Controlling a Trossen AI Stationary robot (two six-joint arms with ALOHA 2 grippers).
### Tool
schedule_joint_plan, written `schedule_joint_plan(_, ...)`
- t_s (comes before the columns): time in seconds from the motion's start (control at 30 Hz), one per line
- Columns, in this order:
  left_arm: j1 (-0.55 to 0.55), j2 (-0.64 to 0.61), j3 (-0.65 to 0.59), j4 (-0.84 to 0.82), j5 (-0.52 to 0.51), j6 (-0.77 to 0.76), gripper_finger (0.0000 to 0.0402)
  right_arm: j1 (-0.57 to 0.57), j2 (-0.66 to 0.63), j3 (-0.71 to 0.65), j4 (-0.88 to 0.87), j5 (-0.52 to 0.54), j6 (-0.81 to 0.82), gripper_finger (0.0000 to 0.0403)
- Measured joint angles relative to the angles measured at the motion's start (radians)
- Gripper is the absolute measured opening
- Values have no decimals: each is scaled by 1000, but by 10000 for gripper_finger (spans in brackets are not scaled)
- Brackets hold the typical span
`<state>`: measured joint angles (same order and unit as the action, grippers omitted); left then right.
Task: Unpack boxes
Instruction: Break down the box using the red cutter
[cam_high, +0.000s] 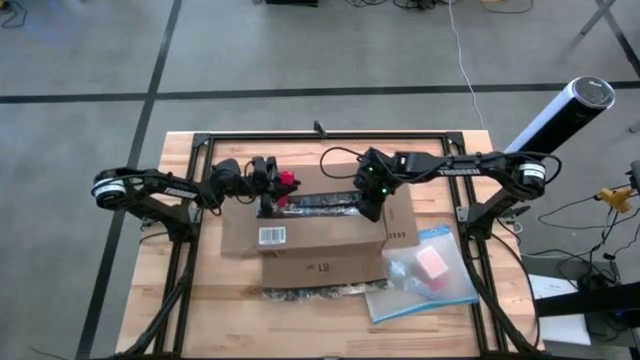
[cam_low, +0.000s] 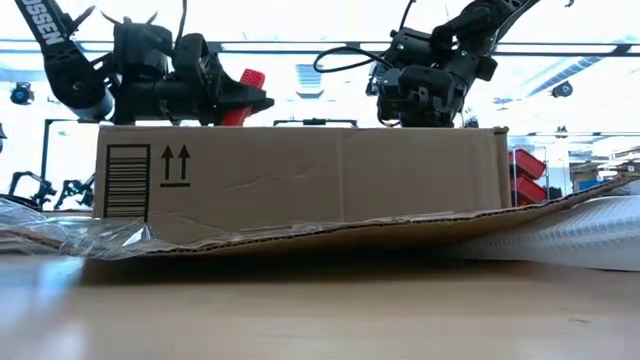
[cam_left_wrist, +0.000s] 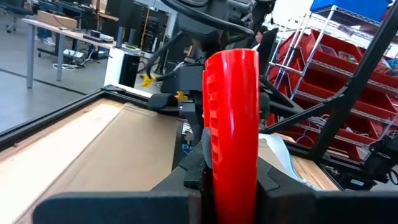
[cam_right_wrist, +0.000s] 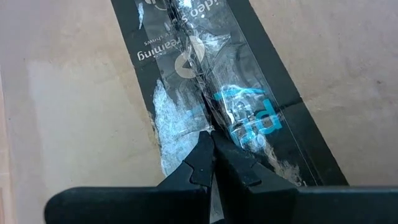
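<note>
The brown cardboard box stands mid-table, with a barcode label and a black tape strip under clear tape along its top seam. My left gripper hovers over the box top's left end, shut on a small red tool. My right gripper is shut, its fingertips down at the taped seam near the box top's right part. My left gripper pinches the red tool's lower part between its two fingers, coming level from the table's left. The tool stands up out of the fingers, just above the box top. My right gripper points down with shut fingers whose tips meet the tape's seam line, where the clear tape is torn and crinkled.
A flattened cardboard sheet and crinkled clear plastic lie in front of the box. A clear pouch with a blue edge, holding something pink, lies at the front right. A black frame rims the table.
</note>
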<state>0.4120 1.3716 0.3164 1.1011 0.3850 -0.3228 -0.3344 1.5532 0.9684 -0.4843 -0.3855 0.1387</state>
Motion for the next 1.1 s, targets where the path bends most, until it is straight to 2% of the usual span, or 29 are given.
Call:
schedule_joint_plan(0.33,50,-6,24,15,24,11,29,0,0,-21,-1,2,6,0)
schedule_joint_plan(0.7,51,10,96,-31,79,24,29,0,2,-23,16,-5,9,0)
schedule_joint_plan(1.1,51,45,94,-25,100,18,29,0,3,-24,26,-6,18,0)
